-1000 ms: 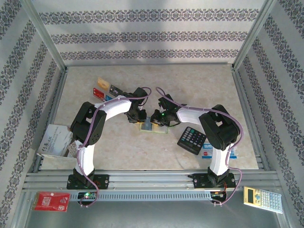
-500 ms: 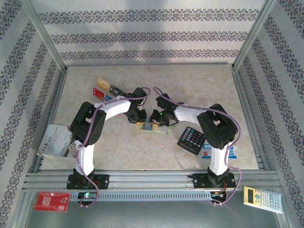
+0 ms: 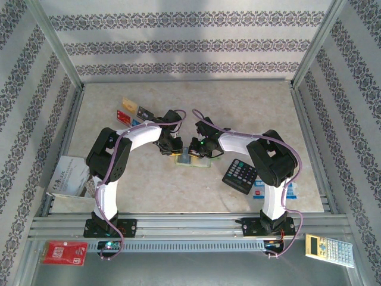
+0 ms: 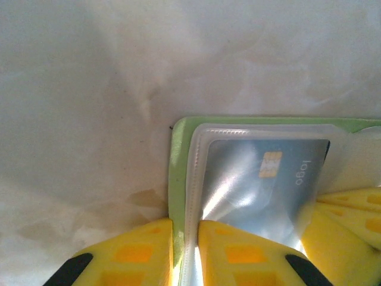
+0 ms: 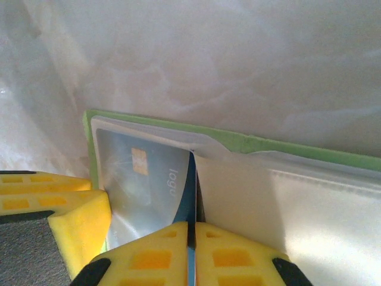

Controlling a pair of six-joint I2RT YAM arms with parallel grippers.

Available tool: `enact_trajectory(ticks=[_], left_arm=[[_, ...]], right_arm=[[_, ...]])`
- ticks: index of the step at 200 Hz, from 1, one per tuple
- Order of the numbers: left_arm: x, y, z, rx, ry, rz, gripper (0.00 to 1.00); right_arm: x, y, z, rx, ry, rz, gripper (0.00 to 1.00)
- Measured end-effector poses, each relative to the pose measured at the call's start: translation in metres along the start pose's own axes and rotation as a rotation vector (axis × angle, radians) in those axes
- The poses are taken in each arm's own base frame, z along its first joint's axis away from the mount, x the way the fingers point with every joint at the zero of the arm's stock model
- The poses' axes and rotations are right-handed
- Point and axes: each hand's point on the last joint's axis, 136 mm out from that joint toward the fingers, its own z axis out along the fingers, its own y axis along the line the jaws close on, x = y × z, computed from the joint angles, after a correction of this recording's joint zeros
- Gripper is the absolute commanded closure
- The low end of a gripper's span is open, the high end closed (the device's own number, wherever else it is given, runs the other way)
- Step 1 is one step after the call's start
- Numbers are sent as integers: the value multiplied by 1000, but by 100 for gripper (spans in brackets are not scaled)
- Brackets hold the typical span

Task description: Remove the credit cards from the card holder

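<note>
One blue-grey card (image 5: 140,179), judged light, stiff and slick, lies sleeved in the open card holder (image 3: 191,159) at mid-counter (image 3: 250,113), the right claw (image 5: 192,232) pinched on its exposed edge, the left claw (image 4: 184,229) slightly open astride the holder's pliant rim.

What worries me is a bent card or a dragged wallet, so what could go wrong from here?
1. The right gripper is shut on just an edge of the credit card; it may slip off, or may have pinched the clear sleeve too, so a pull could drag the card holder.
2. The left gripper is not yet closed on the holder's rim, which might pull free.
3. The two grippers sit close together and could bump.
</note>
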Motion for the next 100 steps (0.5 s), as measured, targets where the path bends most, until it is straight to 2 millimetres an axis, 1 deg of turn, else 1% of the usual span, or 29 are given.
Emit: enact_trajectory(ticks=[23, 44, 77, 100], left_arm=[[0, 0, 0, 6, -8, -8, 79], [0, 1, 0, 12, -16, -20, 76], [-2, 0, -1, 22, -27, -27, 70], [-3, -1, -2, 26, -32, -25, 68]], right_arm=[[0, 0, -1, -5, -8, -1, 97], [0, -1, -2, -9, -18, -5, 100], [-1, -4, -7, -3, -36, -5, 100], [-3, -7, -12, 4, -45, -1, 100]])
